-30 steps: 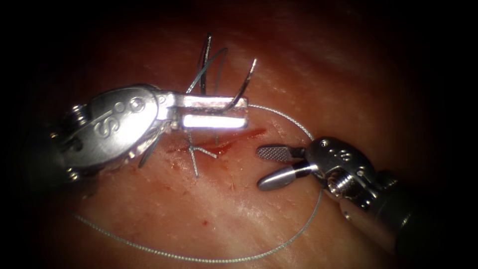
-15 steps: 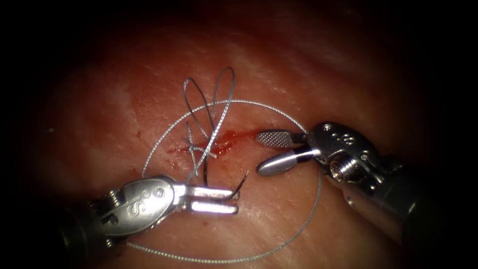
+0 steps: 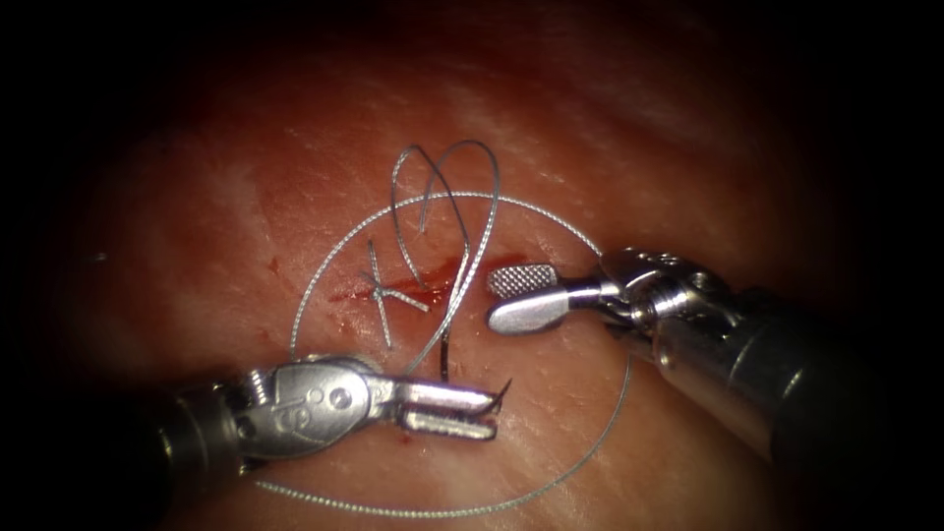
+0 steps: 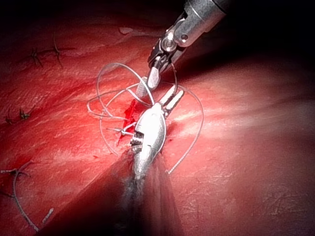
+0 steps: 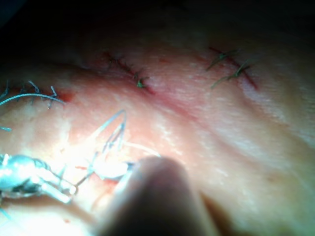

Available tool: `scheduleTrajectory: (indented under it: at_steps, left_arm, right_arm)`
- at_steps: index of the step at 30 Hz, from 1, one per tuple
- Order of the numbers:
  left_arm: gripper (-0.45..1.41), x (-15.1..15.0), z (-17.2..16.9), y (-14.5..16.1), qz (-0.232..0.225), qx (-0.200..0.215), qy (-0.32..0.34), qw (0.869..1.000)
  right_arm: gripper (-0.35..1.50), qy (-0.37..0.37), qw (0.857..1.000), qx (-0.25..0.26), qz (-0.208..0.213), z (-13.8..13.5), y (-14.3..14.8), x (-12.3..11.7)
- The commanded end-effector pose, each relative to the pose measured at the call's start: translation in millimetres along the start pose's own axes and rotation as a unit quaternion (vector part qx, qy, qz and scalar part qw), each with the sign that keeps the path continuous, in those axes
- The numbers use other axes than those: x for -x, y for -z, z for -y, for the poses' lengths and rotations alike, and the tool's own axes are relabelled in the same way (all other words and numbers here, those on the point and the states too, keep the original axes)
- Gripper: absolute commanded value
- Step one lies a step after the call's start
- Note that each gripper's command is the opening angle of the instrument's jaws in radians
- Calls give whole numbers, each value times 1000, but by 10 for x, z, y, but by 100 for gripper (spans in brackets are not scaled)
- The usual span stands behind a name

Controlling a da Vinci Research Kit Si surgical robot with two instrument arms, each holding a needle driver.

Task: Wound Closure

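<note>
Steel-grey and curved, the suture needle (image 3: 470, 393) sits in your left arm's needle driver (image 3: 454, 410), jaws pinching it close to its pointed end, whose tip juts just past the jaw tips; the rest of its curve rises toward the cut and whether that end is free of the tissue cannot be told. You have carried this tool, over the last second, from above the cut down toward the near edge of the pale pink pork tissue (image 3: 688, 147), needle with it. Your right arm's needle driver (image 3: 516, 297) has its jaws spread and holds nothing, parked at the right end of the short red cut (image 3: 433, 287). Progress: one knotted stitch with cut tails (image 3: 385, 295) already crosses the cut toward its left end; the right part, wet with red fluid (image 3: 447, 270), lies unclosed, so at least one more stitch is judged outstanding. Thin grey braided thread (image 3: 393, 511) lies slack in a wide ring around both tools, with two tall loops (image 3: 462, 197) standing over the cut. The left wrist view adds older finished stitches (image 4: 47, 54) toward the far left edge of the tissue. The right wrist view adds two further closed cuts with dark knots (image 5: 231, 66), well apart from the working site.
</note>
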Motion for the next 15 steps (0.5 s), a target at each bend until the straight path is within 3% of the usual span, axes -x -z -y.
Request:
scheduleTrajectory:
  at_steps: [1,10,15]
  left_arm:
    - [-45,7,1,-5,-3,3,-6,1000]
    - [-45,13,2,-5,-2,18,-19,1000]
    - [-45,14,1,-5,0,19,-22,1000]
  right_arm:
    - [78,1,1000,-8,1,-6,-13,-2]
    - [62,-23,999,-45,-3,-3,-30,2]
    - [36,-24,999,-47,-2,-4,-37,6]
